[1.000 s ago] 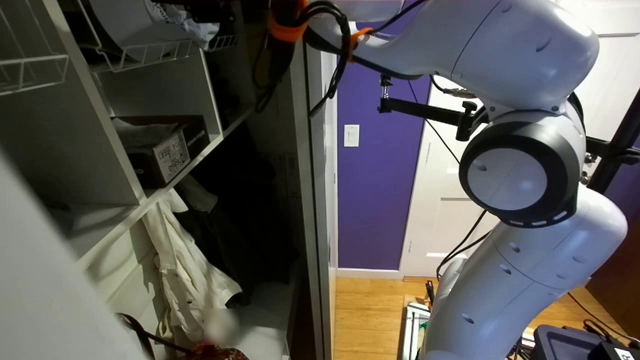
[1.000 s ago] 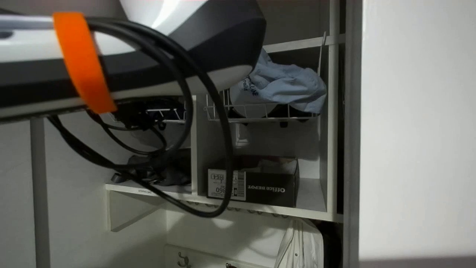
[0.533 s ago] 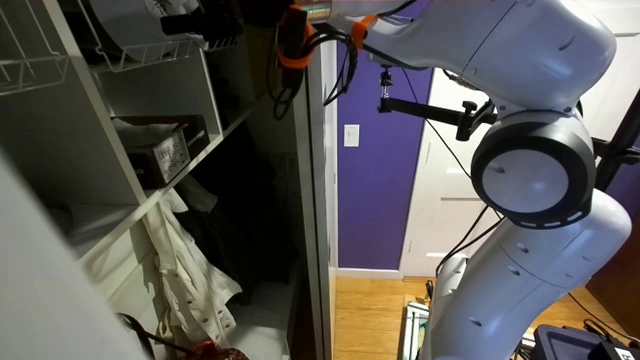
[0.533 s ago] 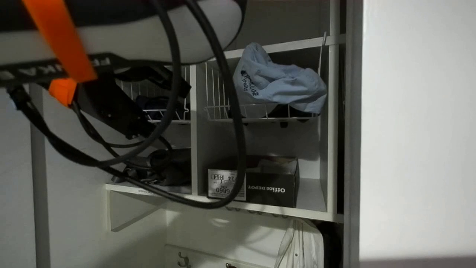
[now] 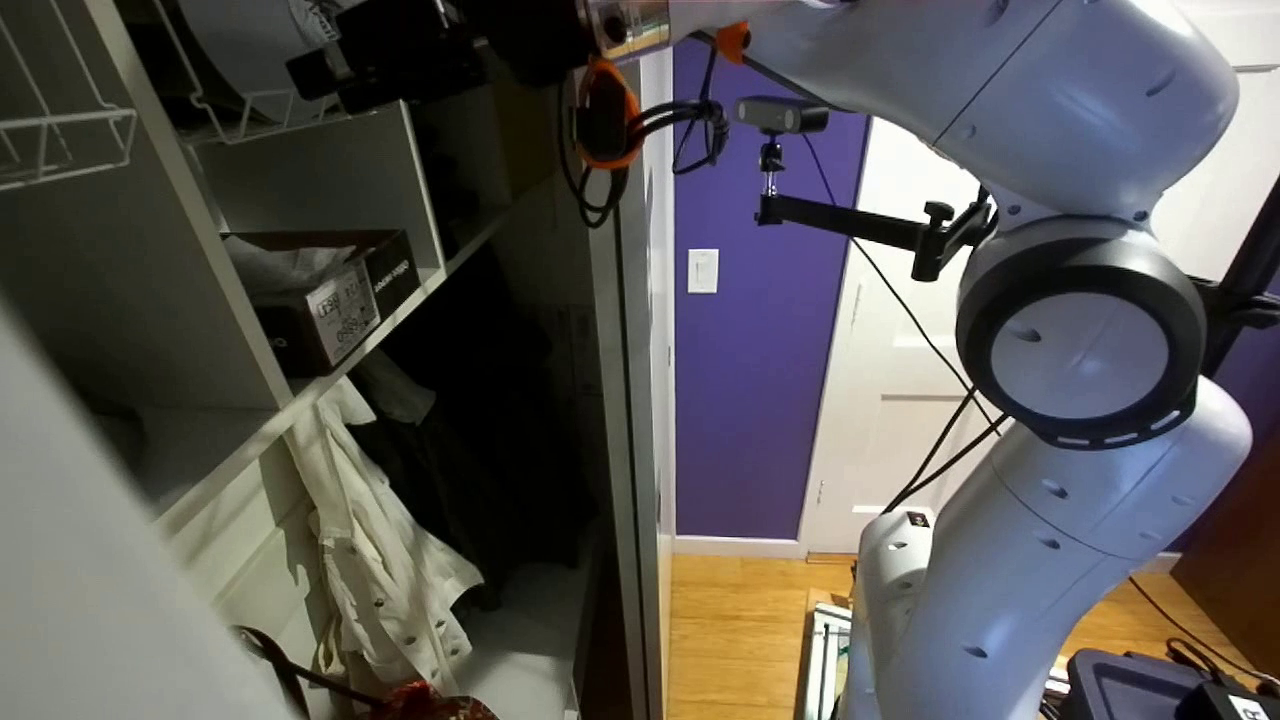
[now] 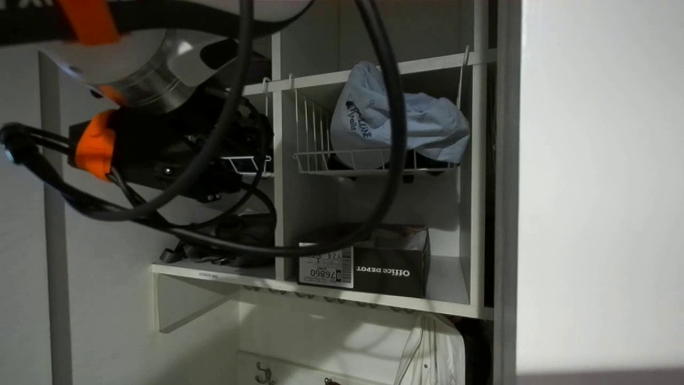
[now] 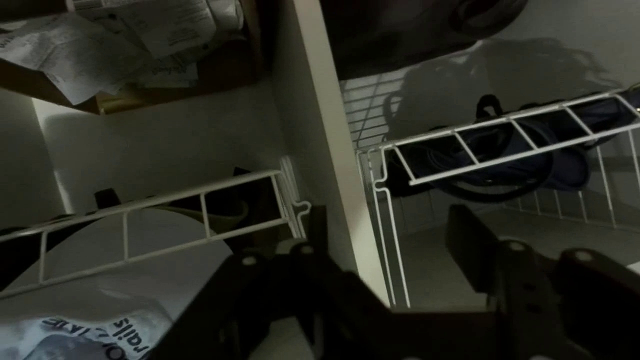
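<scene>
claw (image 7: 392, 237) stands spread, gripping nothing; divider (image 7: 341, 150) and basket (image 7: 536, 149) lie ahead of it; any advance should avoid both.

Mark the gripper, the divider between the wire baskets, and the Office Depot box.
Gripper (image 7: 390, 239): wrist view, midway between its fingertips.
Divider (image 7: 342, 150): wrist view, its front edge.
Office Depot box (image 6: 385, 282): in an exterior view, dark front panel.
</scene>
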Robot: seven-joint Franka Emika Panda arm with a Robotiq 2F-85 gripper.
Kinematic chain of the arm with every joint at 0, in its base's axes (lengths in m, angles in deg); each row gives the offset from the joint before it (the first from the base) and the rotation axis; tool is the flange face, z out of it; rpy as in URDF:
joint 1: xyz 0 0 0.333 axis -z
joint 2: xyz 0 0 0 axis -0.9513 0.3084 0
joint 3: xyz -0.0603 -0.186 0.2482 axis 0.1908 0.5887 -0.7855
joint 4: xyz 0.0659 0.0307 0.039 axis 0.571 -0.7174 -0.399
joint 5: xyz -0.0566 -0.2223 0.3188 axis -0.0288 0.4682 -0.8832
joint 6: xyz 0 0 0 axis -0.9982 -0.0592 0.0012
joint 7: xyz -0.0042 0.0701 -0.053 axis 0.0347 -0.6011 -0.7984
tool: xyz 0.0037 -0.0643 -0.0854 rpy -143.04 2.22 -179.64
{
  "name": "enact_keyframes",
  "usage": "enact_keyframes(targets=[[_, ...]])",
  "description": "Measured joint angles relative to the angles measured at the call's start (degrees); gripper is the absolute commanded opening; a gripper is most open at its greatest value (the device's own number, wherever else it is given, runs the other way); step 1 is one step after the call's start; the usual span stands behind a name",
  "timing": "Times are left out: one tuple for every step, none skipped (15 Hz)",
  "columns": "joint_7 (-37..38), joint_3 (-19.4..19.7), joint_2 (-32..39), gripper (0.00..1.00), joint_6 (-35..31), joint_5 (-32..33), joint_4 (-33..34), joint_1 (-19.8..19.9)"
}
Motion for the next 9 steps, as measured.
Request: enact_keyframes(targets=[[-0.9, 0.8, 0.1, 0.25, 0.0, 1.1, 0.5, -1.0], [-1.6, 1.6, 0.4, 0.42, 0.0, 1.8, 1.3, -1.7], [-2.1, 0.9, 0.7, 0.36, 0.0, 0.8, 1.4, -0.3], [-2.7, -0.6, 0.9, 0.3, 0.0, -0.4, 1.2, 2.4], [-3.1, -1.9, 1.1, 0.26, 0.0, -1.1, 1.0, 4.5], [-3.1, -2.5, 1.2, 0.06, 0.0, -1.2, 1.0, 5.3], [-3.1, -2.7, 1.3, 0.04, 0.0, -1.3, 1.0, 5.6], [-3.4, -3.4, 1.4, 0.0, 0.1, -1.6, 1.0, 6.9], [-4.3, -4.6, 1.6, 0.0, 0.6, -1.7, 1.0, 9.2]])
